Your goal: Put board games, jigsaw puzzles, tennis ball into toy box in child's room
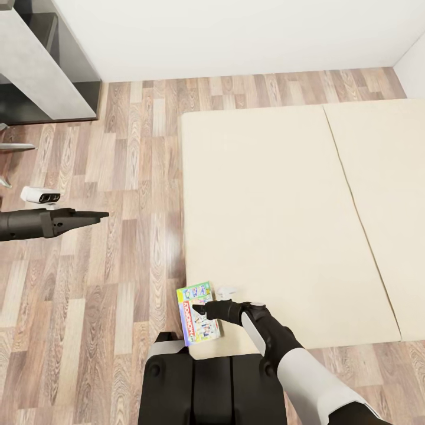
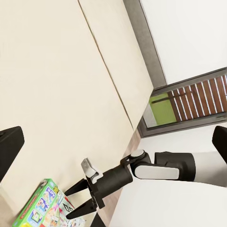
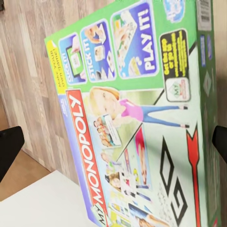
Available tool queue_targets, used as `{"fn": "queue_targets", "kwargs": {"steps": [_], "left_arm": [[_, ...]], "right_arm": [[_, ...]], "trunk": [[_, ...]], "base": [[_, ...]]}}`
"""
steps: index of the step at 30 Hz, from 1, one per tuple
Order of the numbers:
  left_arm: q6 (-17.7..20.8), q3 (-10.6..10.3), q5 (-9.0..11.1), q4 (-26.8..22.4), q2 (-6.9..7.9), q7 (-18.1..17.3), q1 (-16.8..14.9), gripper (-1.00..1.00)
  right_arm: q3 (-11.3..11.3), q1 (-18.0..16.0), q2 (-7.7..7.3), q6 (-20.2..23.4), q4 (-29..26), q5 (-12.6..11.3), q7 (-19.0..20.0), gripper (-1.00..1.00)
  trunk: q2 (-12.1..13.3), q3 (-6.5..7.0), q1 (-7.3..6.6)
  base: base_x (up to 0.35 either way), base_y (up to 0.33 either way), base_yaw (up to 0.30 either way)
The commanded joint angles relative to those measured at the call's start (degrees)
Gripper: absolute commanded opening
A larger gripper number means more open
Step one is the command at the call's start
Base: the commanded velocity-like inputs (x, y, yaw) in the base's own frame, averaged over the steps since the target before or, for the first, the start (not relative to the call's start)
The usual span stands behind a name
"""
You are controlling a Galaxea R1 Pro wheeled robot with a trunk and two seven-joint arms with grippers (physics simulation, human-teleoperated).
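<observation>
A green-and-white Monopoly board game (image 1: 198,313) lies flat at the near left corner of the bed (image 1: 277,218), its edge jutting a little past the beige mattress over the floor. My right gripper (image 1: 199,308) hovers just over the box's cover, open, with nothing between its fingers. The left wrist view shows that gripper (image 2: 75,202) spread above the box (image 2: 42,205). In the right wrist view the cover (image 3: 137,123) lies beyond the two dark fingertips (image 3: 9,151). My left gripper (image 1: 99,216) hangs open over the wood floor, well left of the bed.
A dark grey cabinet with a pale grey top (image 1: 47,65) stands at the back left against the white wall. Wood-plank floor (image 1: 118,177) runs between it and the bed. My dark trunk (image 1: 206,383) is at the near edge. A dark-framed window (image 2: 189,104) lies beyond the bed.
</observation>
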Motion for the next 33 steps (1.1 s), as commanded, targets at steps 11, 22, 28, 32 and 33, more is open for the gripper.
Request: {"fn": "queue_targets", "kwargs": {"steps": [11,22,28,32,33], "left_arm": [[0.6,0.0,0.0,0.0,0.03,-0.2,0.0,1.0],[0.6,0.0,0.0,0.0,0.04,-0.2,0.0,1.0],[0.6,0.0,0.0,0.0,0.03,-0.2,0.0,1.0],[0.6,0.0,0.0,0.0,0.05,-0.2,0.0,1.0],[0.6,0.0,0.0,0.0,0.04,-0.2,0.0,1.0]], "right_arm": [[0.0,0.0,0.0,0.4,-0.1,-0.4,0.0,1.0],[0.0,0.0,0.0,0.4,-0.1,-0.4,0.0,1.0],[0.0,0.0,0.0,0.4,-0.1,-0.4,0.0,1.0],[0.0,0.0,0.0,0.4,-0.1,-0.4,0.0,1.0],[0.0,0.0,0.0,0.4,-0.1,-0.4,0.0,1.0]], "trunk": [[-0.1,-0.06,0.03],[-0.1,-0.06,0.03],[-0.1,-0.06,0.03],[-0.1,-0.06,0.03],[-0.1,-0.06,0.03]], "base": [[0.0,0.006,0.0],[0.0,0.025,0.0],[0.0,0.0,0.0],[0.0,0.0,0.0],[0.0,0.008,0.0]]}}
